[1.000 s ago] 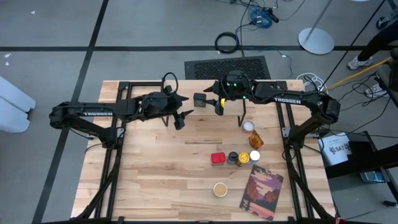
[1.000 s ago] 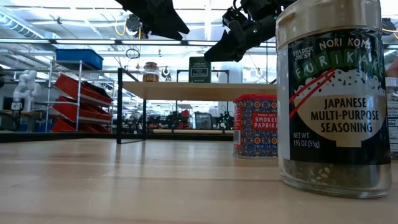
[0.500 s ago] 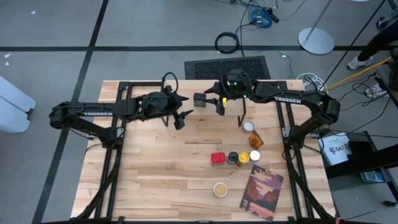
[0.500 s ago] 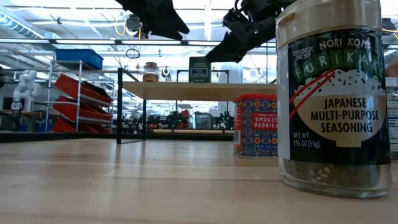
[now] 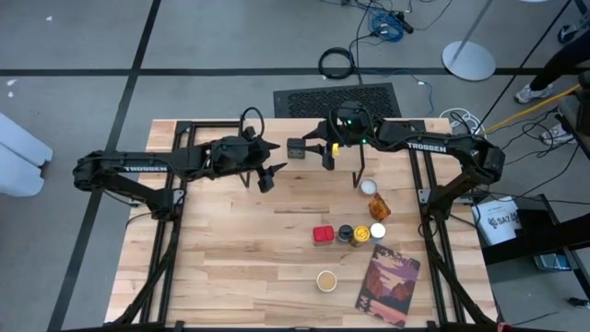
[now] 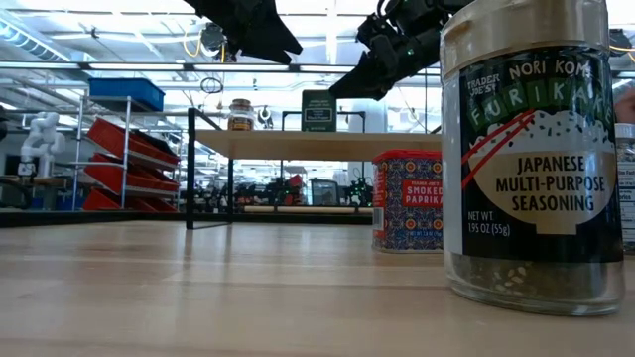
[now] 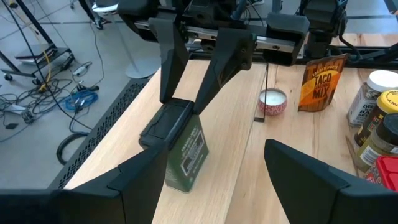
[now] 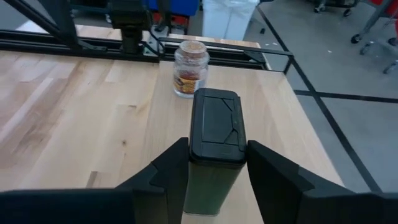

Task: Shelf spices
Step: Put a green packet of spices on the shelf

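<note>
The green tin with a black flip lid (image 8: 214, 155) is set upright on the pale plank of the shelf (image 6: 288, 145), which stands at the far side of the counter (image 5: 230, 267). The tin is held by the right tool (image 8: 217, 148): one dark finger (image 8: 171, 168) is laid against each side of the lid, so the lid is pinched between them. In the low view the tin is seen near the middle of the plank, with the right arm reaching down to it from above.

A small glass jar with a tan top and an orange label (image 8: 189, 68) is also placed on the shelf, a little way along the plank from the tin and not touching it.

The left tool (image 5: 258, 178) is held in the air just beside the tin, facing it from the other side. Its fingers are spread wide and nothing is gripped between them.

The remaining spices are left on the counter in front of the shelf. A white-topped jar (image 5: 369, 187) and an orange Taco Mix container (image 5: 379, 207) are found near the shelf's right end. Nearer the front, a red Smoked Paprika tin (image 5: 322, 234), a black-topped jar (image 5: 346, 233), a yellow-topped jar (image 5: 361, 235) and a second white-topped jar (image 5: 377, 230) are grouped closely in a row. A tan-topped jar (image 5: 325, 279) is set apart from them, nearer the front edge, and beside it a reddish picture-covered book (image 5: 387, 284) is laid flat. In the low view a Furikake seasoning jar (image 6: 531, 159) fills the foreground close to the camera.
</note>
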